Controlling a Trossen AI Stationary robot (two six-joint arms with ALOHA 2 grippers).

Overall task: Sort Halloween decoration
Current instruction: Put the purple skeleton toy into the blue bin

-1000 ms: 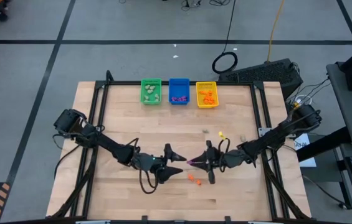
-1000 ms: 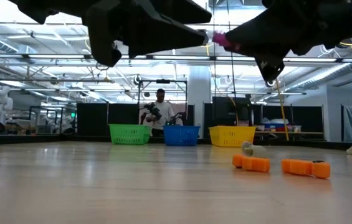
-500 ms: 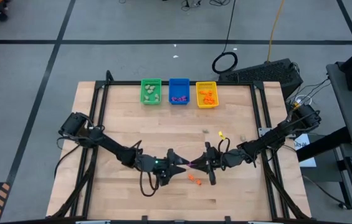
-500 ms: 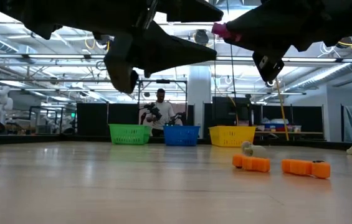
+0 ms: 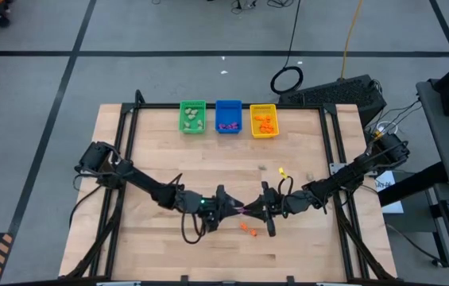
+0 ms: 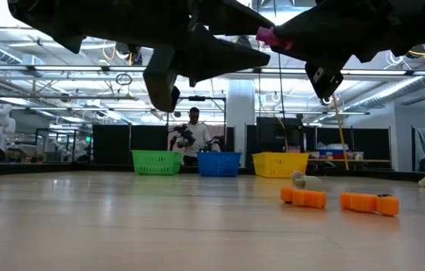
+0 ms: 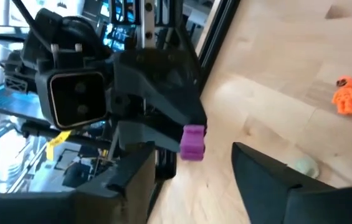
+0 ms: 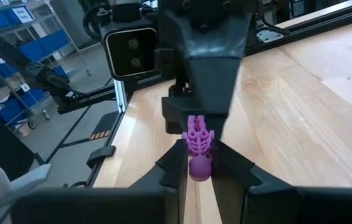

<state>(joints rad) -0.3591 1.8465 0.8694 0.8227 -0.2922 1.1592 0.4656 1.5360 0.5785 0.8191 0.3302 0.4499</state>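
Note:
A small purple trinket (image 8: 197, 146) hangs in the air over the table's near middle, in my right gripper (image 8: 198, 163), which is shut on it. The trinket also shows in the low view (image 6: 265, 36). My left gripper (image 7: 194, 171) faces it from the table's left, open, its two fingers standing either side of the trinket (image 7: 192, 142) without touching. In the high view the two grippers meet tip to tip, left (image 5: 228, 207) and right (image 5: 249, 209). Two orange trinkets (image 6: 303, 197) (image 6: 368, 202) lie on the table. My right gripper pinches the purple trinket's rounded end (image 8: 199, 168) between its two fingertips. The fingers lie level and point toward the table's left. The ribbed body (image 8: 197, 138) sticks out past the tips toward the left gripper. The trinket is lifted clear of the table.
The green bin (image 5: 192, 117), blue bin (image 5: 228, 116) and yellow bin (image 5: 263, 121) stand in a row at the table's far edge, each with trinkets inside. A pale trinket (image 7: 303, 165) lies near the right arm, which has a yellow tag on its cable. A person (image 6: 193, 132) stands beyond the table.
My left gripper has moved toward the table's right, up to the purple trinket, and has turned about its own axis while staying open. Its fingers now stand around the trinket. My right gripper has kept hold of the trinket in place.

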